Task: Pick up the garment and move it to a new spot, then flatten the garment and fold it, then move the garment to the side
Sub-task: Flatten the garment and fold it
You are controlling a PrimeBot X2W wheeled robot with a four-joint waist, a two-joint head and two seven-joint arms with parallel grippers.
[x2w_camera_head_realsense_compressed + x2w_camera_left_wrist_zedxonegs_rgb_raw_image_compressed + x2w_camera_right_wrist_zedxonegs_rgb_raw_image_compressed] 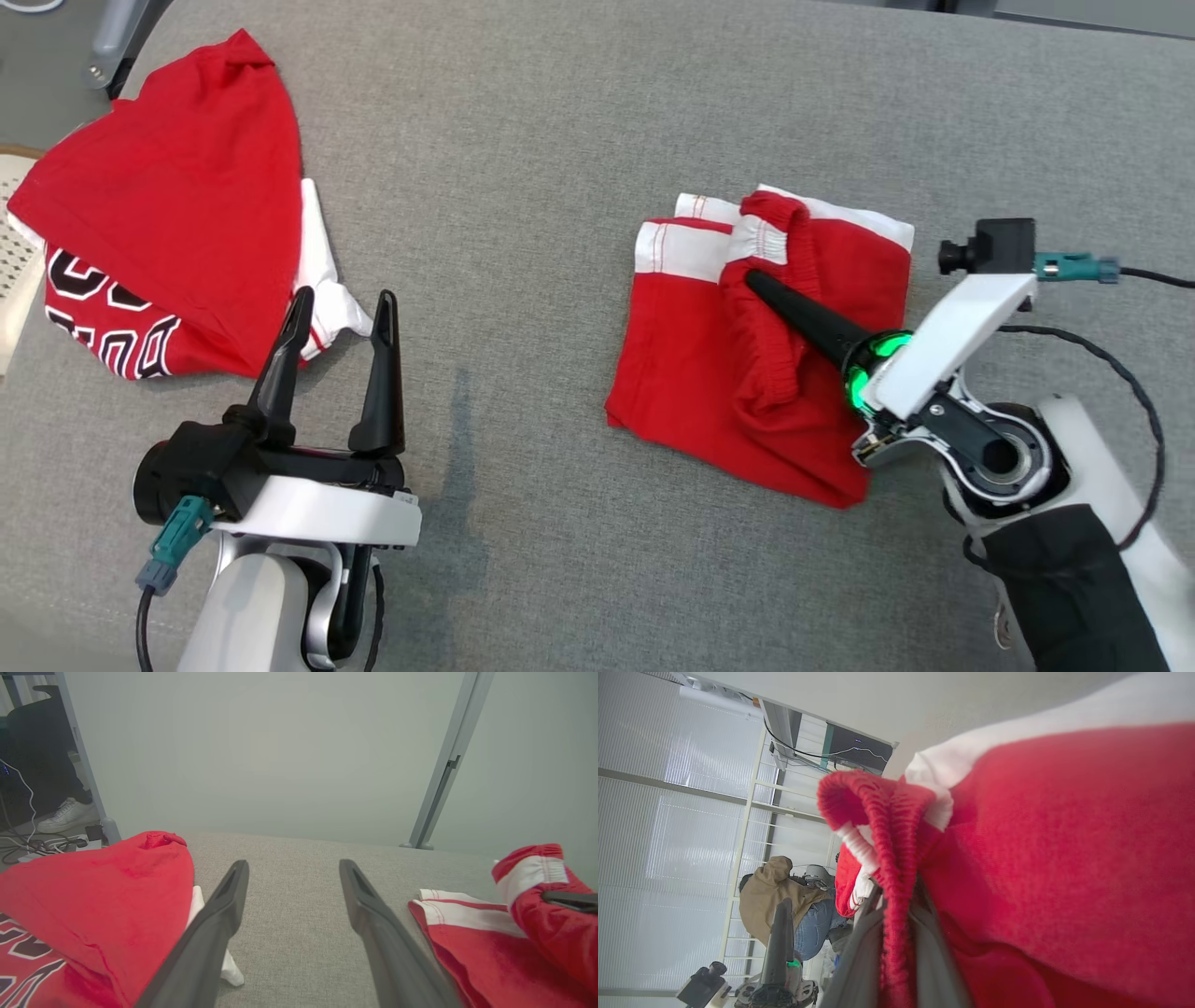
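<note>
The garment (709, 373) is a pair of red shorts with white hem bands, lying folded on the grey cloth table (523, 187) at the right. My right gripper (754, 278) reaches in from the lower right and is shut on the elastic waistband (878, 812), which stands up in a raised ridge. In the right wrist view the gripper (899, 886) has the waistband between its fingers (859, 956). My left gripper (344, 297) hovers open at the lower left, with nothing between its fingers (219, 914). The shorts (472, 952) lie to its right.
A red jersey (168, 196) with black and white lettering and a white lining lies at the far left, just beyond my left fingertips. A pale basket (14, 243) sits past the table's left edge. A seated person (780, 896) and a metal post (441, 774) stand beyond the table.
</note>
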